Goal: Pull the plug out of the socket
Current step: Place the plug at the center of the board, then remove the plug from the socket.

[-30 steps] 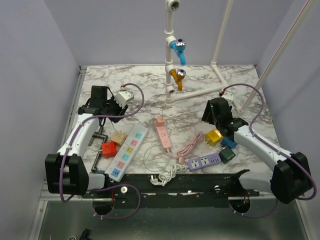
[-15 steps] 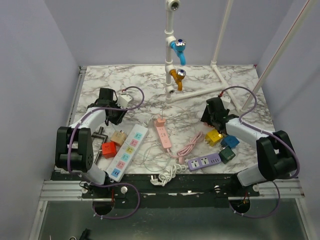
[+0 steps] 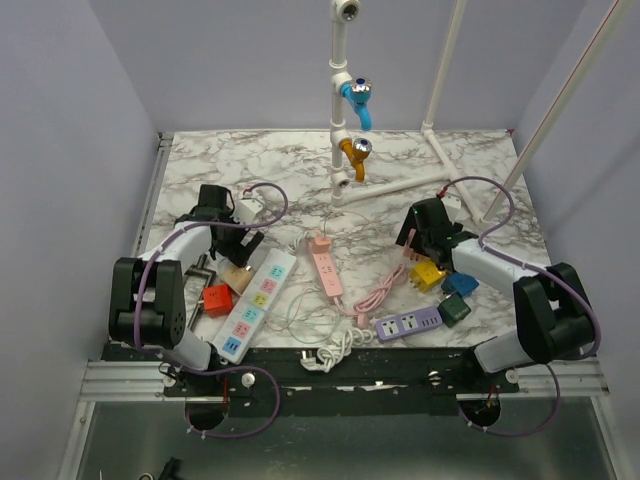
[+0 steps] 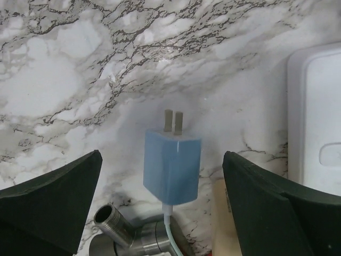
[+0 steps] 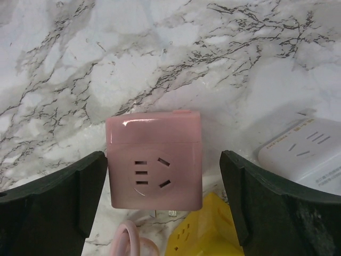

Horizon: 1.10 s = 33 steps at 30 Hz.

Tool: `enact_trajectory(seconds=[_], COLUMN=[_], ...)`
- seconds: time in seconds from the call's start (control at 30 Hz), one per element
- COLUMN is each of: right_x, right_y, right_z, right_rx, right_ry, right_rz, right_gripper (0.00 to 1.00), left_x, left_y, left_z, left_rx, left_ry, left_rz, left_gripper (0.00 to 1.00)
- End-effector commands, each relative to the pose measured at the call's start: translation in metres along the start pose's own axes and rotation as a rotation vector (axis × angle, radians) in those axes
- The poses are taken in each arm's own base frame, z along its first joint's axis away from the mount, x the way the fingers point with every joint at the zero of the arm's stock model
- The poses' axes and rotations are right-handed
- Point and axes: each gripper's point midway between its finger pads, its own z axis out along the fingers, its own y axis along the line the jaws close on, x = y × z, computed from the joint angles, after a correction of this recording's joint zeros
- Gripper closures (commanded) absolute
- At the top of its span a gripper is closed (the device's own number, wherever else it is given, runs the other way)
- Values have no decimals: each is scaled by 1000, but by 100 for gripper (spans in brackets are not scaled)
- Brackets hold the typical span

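- Top view: the left gripper (image 3: 238, 240) sits low over the table (image 3: 300, 170) by the far end of the white strip (image 3: 255, 295). The right gripper (image 3: 412, 238) sits low beside the yellow cube (image 3: 428, 274).
- Left wrist: the fingers (image 4: 48, 202) are spread wide and grip nothing. The blue plug (image 4: 172, 170) lies flat on the marble between them, prongs bare, in no socket.
- Right wrist: the fingers (image 5: 50, 208) are spread either side of the pink socket (image 5: 154, 160), and its holes are empty.
- The pull looks done. The next move calls for lifting both arms clear without nudging either piece.
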Motion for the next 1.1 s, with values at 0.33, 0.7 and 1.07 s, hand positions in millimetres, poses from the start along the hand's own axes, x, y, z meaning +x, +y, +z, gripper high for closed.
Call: enact_trajectory(seconds=[0.33,0.7,1.07], right_x=[-88,-117,-6], right_y=[11,59,165], right_z=[-78,-161,-200], right_rx=[-75,-273,-610], right_ry=[-182,-291,-132], right_rz=[26,-68,-265], right_gripper=[0,0,0], left_x=[-94,-107,-89], left_y=[-33,-53,-62], left_z=[-149,-219,-214], left_rx=[125,100,113], left_ry=[-315,-480,-436], left_rz=[-37,-21,-74], left_gripper=[1,1,2])
